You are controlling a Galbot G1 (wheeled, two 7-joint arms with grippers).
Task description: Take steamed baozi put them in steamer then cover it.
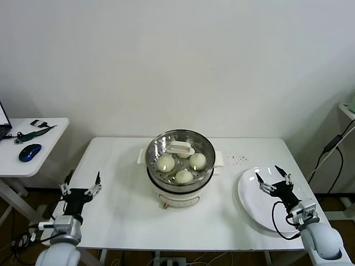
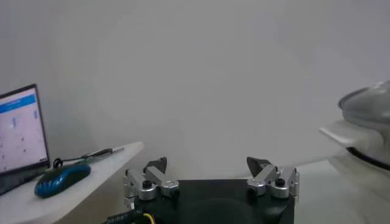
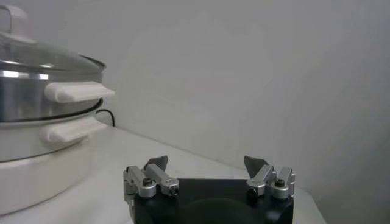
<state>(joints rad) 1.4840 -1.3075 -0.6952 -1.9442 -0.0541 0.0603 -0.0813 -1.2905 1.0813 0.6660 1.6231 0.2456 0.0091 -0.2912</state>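
Baozi: you see three buns clearly through the glass, sitting on the perforated floor of the steamer; a fourth sits mostly hidden under the lid's white handle, so you cannot count it with certainty. The steamer stands mid-counter, slightly toward the far edge, on its white pot base.

Cover: it sits level on the steamer's rim, handle on the far side of centre. The right wrist view shows its glass dome and metal rim seated flush on the steel wall, with no gap visible. Judgement: seated this way it closes the basket, which is what the task wants last.

Plate: it lies at the right end of the counter with nothing on its visible surface. Judgement: the buns have all gone from it to the basket.

Left gripper: it hovers by the near left corner of the counter, jaws spread wide and holding nothing.

Right gripper: it hovers over the plate, jaws likewise spread wide and holding nothing. Both stand well apart from the steamer.

Judgement: with buns in, lid on and both grippers clear, the task reads as finished; you only need to keep the arms away from the lid.

Side desk at far left holds a blue mouse; not involved.
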